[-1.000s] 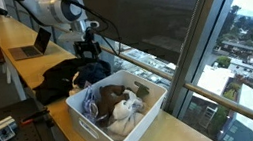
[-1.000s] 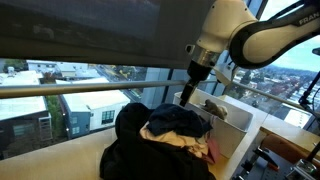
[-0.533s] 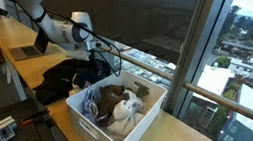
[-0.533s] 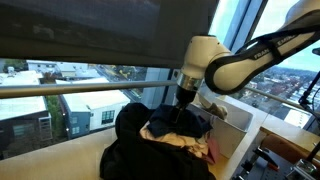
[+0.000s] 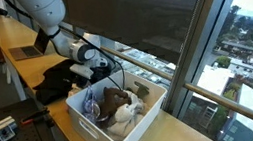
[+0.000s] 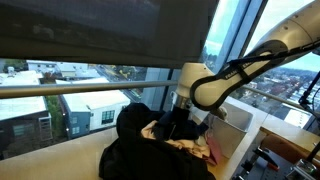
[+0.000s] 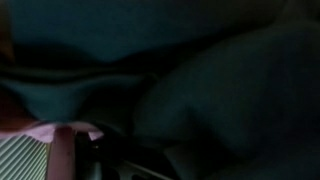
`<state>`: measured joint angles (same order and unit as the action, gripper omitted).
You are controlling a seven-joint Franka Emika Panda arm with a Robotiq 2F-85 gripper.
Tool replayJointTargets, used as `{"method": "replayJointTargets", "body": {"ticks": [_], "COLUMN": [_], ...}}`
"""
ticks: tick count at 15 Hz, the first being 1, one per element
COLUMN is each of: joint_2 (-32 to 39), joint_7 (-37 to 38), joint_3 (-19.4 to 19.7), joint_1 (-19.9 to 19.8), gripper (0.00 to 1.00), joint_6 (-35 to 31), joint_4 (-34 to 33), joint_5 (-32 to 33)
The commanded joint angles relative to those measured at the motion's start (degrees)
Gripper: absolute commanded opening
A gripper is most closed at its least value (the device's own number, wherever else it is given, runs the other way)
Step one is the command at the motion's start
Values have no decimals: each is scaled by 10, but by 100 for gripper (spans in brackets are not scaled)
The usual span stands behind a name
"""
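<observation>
Gripper (image 5: 86, 77) resting low on dark clothing pile (image 5: 55, 77), jaws standing wide apart, clasping nothing visible, pile lying just beside white laundry bin (image 5: 91, 128), dark fabric filling wrist view, pink cloth (image 7: 38, 130) peeking lower left.

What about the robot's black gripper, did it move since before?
Yes. The gripper has dropped lower, down onto the heap of dark clothes beside the white plastic bin, which stayed put.

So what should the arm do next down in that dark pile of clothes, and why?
Probably close the fingers: they stand open, low in the heap of dark crumpled clothes beside the white plastic bin, cloth filling the wrist view.
</observation>
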<state>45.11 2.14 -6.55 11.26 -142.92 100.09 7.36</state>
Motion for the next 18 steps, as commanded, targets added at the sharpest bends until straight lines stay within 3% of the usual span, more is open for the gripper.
{"method": "replayJointTargets", "body": {"ticks": [1,10,15,18], "joint_2": [41,-57,-161,-235], "joint_7": [-11,-44,-108,-129], "joint_3": [-7,-35,-91,-94], "joint_1": [-11,-47,-92,-106], "gripper": [73,13,2,2], "joint_6": [-6,-1,5,22], "joint_4": [-6,47,104,129], "joint_5": [-31,-84,-159,-191]}}
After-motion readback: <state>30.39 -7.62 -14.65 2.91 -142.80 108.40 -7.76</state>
